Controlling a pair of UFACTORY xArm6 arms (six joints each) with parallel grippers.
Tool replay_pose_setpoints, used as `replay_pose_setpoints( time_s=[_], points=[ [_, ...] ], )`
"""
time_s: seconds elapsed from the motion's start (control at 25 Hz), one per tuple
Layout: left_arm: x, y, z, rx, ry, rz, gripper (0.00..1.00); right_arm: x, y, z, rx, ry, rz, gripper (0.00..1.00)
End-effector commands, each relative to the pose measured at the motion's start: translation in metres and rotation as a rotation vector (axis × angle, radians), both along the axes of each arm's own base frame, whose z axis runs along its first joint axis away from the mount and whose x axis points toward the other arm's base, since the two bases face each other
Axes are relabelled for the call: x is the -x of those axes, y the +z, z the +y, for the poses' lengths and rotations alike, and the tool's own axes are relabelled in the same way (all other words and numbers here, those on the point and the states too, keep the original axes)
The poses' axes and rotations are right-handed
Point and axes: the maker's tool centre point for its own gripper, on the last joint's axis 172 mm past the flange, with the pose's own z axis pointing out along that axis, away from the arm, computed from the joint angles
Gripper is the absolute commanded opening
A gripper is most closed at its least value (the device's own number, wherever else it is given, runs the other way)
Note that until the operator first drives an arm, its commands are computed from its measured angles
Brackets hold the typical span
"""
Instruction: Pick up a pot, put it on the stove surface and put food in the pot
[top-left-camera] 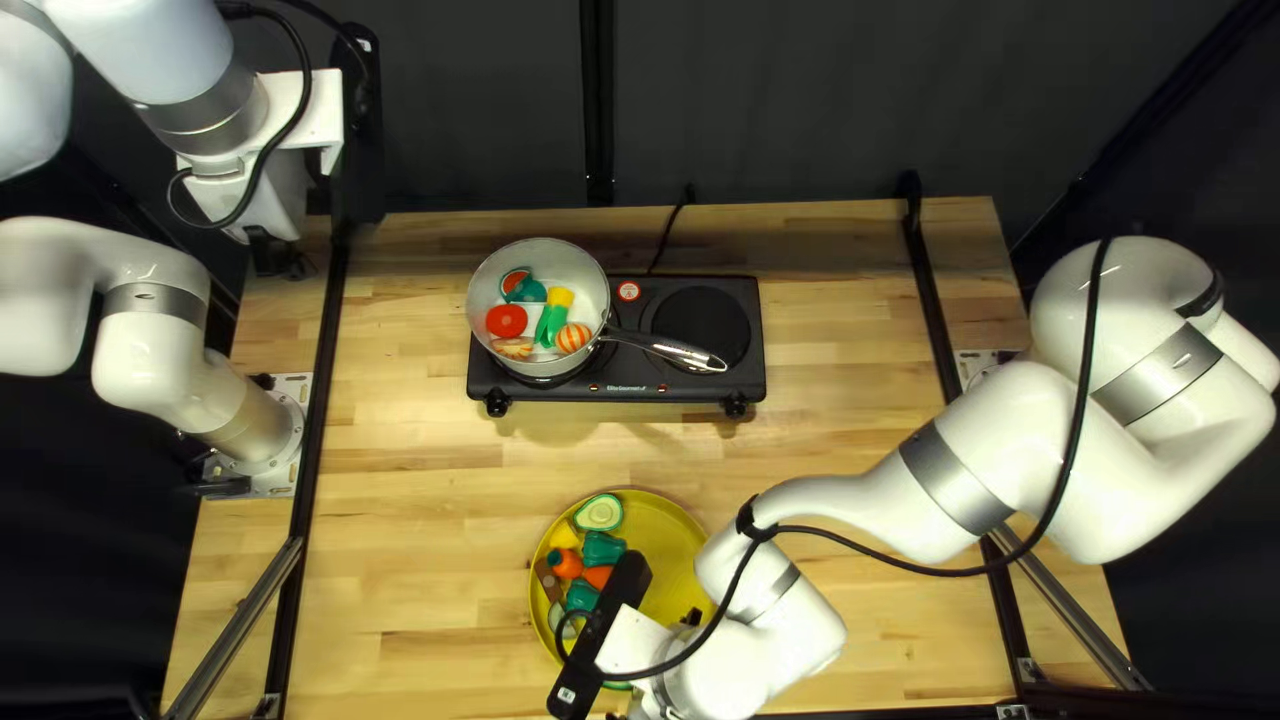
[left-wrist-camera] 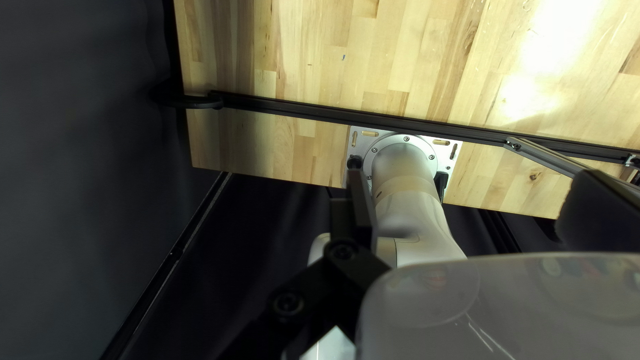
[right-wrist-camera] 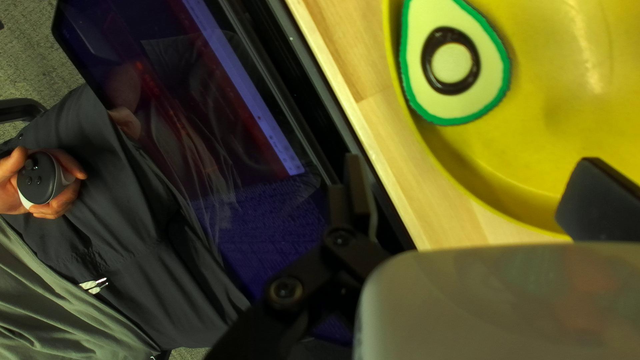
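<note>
Saucepan (top-left-camera: pixel 567 263) set over one burner of the two-burner hot plate (top-left-camera: pixel 742 360), toy food (top-left-camera: pixel 507 320) held inside.
By judgement, the pan is stiff and best taken by its slender metal handle (top-left-camera: pixel 667 348), with the weight carried at the bowl end; the toy avocado half (right-wrist-camera: pixel 454 63), in the yellow dish (top-left-camera: pixel 680 534), is probably light, firm and slightly slippery, to be pinched across its narrower width. Nothing is grasped by the left gripper (left-wrist-camera: pixel 470 177) or the right gripper (right-wrist-camera: pixel 473 167); both pairs of fingers are spread. A round red-and-white sticker (top-left-camera: pixel 630 290) is borne by the hot plate, and pale lettering (top-left-camera: pixel 626 388) is printed along its front, left unread.
</note>
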Motion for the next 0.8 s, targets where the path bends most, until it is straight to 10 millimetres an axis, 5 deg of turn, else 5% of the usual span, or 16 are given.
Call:
replay_pose_setpoints(
  time_s=[0.04,0.8],
  points=[
    [0.0,0.0,0.0,0.0,0.0,0.0,1.0,-0.005,-0.009,-0.005,-0.007,0.005,-0.001,1.0],
    [0.0,0.0,0.0,0.0,0.0,0.0,1.0,-0.021,-0.032,-0.027,0.075,-0.023,0.009,1.0]
  ],
)
